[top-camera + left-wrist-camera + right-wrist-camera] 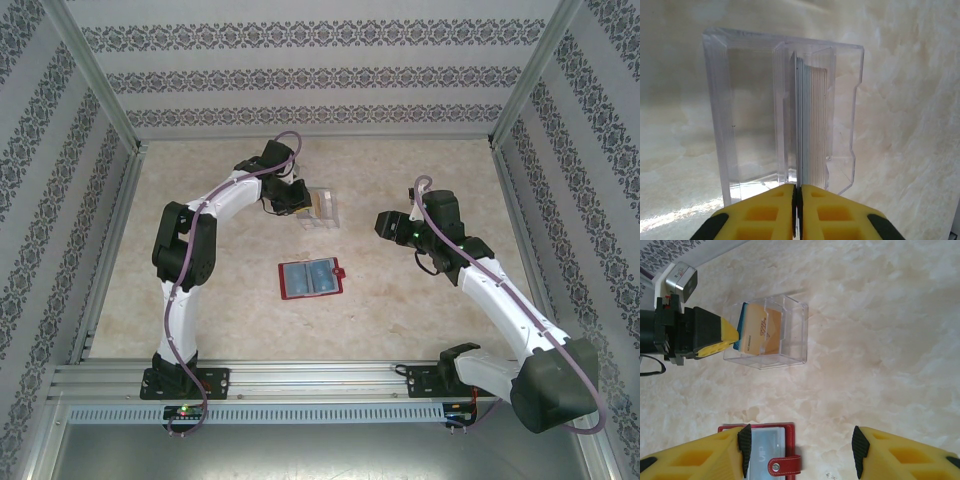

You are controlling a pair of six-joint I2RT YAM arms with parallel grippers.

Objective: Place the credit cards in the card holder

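Observation:
The card holder (312, 280) lies open mid-table, a red wallet with grey-blue pockets and a snap tab (785, 466). The credit cards (812, 125) stand as a stack in a clear plastic case (322, 208); a tan card (762, 330) faces outward, with a blue card (742, 325) at the stack's end. My left gripper (796, 187) reaches into the case, shut on the edge of the end card, which looks like the blue one. My right gripper (801, 450) hovers open above bare table beyond the holder's right edge (765, 445), holding nothing.
Patterned walls and metal frame posts (105, 110) enclose the marbled table. An aluminium rail (320, 385) runs along the near edge by the arm bases. Bare tabletop lies between the case and the wallet (840, 390).

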